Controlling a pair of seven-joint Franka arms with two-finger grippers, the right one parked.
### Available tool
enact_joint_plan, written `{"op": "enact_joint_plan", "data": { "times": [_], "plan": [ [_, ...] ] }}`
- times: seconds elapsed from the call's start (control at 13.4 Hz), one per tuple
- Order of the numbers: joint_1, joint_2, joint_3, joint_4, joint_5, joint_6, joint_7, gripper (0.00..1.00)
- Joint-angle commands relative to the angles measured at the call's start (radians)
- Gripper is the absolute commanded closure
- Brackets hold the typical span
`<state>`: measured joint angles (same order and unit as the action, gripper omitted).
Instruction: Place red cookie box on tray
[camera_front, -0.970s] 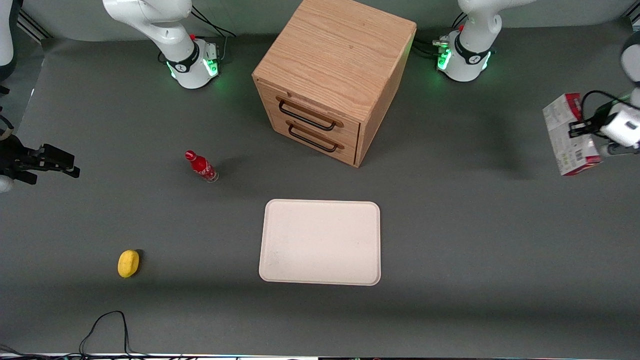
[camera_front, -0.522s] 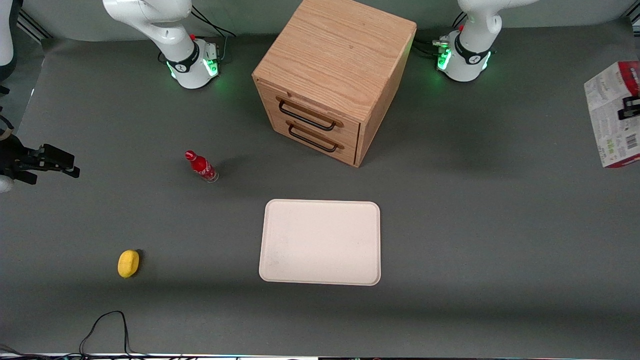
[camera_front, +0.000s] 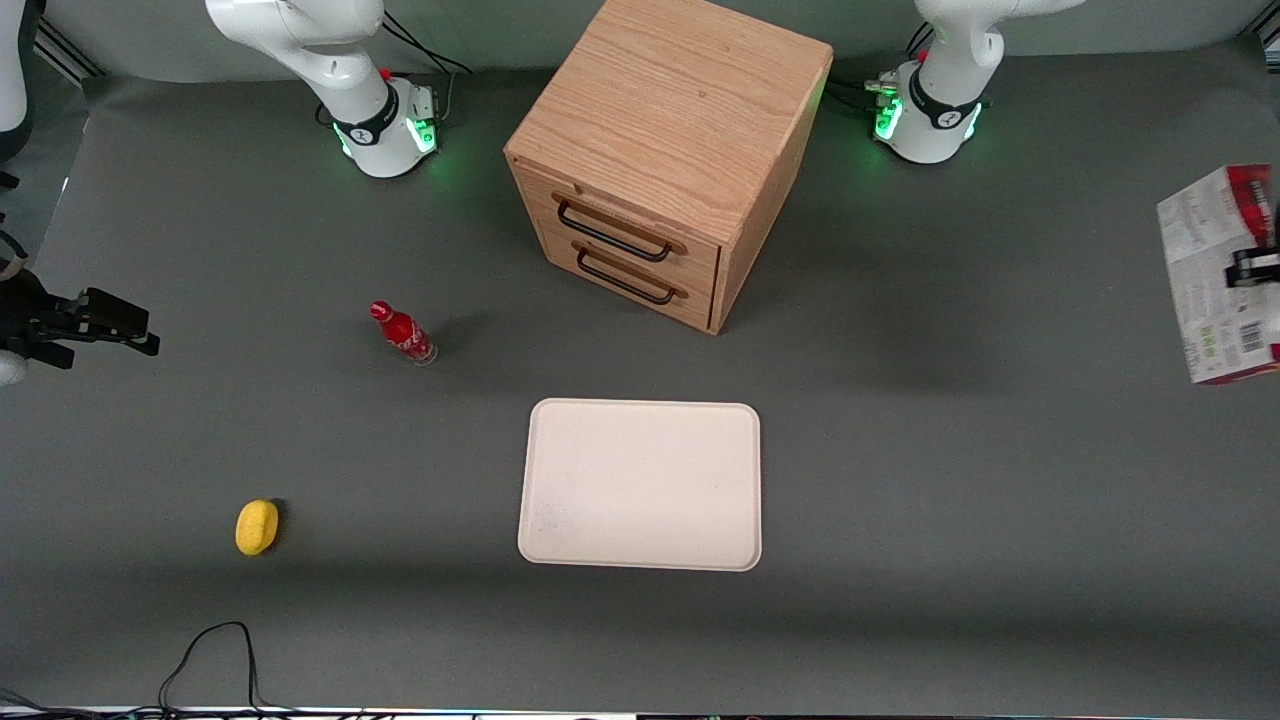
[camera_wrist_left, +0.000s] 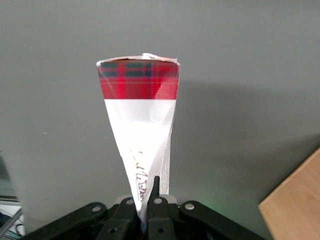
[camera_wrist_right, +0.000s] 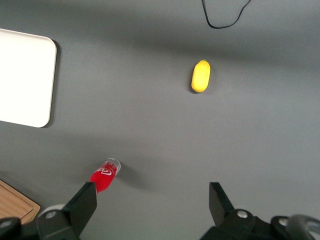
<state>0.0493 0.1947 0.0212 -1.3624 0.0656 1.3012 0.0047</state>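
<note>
The red cookie box (camera_front: 1215, 275) hangs in the air above the table at the working arm's end, its whitish printed face with a barcode turned to the front camera. My gripper (camera_front: 1256, 268) is shut on it at the edge of the front view. In the wrist view the box (camera_wrist_left: 140, 110) sticks out edge-on, with a red tartan band at its tip, pinched between my gripper (camera_wrist_left: 145, 200) fingers. The cream tray (camera_front: 640, 485) lies flat near the middle of the table, well apart from the box, with nothing on it.
A wooden two-drawer cabinet (camera_front: 660, 150) stands farther from the front camera than the tray. A small red bottle (camera_front: 403, 333) and a yellow object (camera_front: 257, 526) sit toward the parked arm's end. A black cable (camera_front: 210, 650) lies near the table's front edge.
Over the last second my gripper carried the box toward the working arm's end and higher. In the last half second it came back slightly, nearer the front camera.
</note>
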Motion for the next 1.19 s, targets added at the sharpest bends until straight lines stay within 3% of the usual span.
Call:
{"op": "enact_joint_plan", "data": {
  "times": [0.0, 0.22, 0.45, 0.75, 1.12],
  "plan": [
    [-0.089, 0.075, -0.052, 0.078, -0.029, -0.028, -0.191, 1.00],
    [-0.181, 0.271, -0.157, 0.276, -0.029, -0.028, -0.391, 1.00],
    [-0.307, 0.458, -0.199, 0.428, -0.030, 0.060, -0.573, 1.00],
    [-0.436, 0.607, -0.199, 0.431, -0.029, 0.350, -0.672, 1.00],
    [-0.462, 0.741, -0.196, 0.431, -0.026, 0.550, -0.658, 1.00]
  ]
}}
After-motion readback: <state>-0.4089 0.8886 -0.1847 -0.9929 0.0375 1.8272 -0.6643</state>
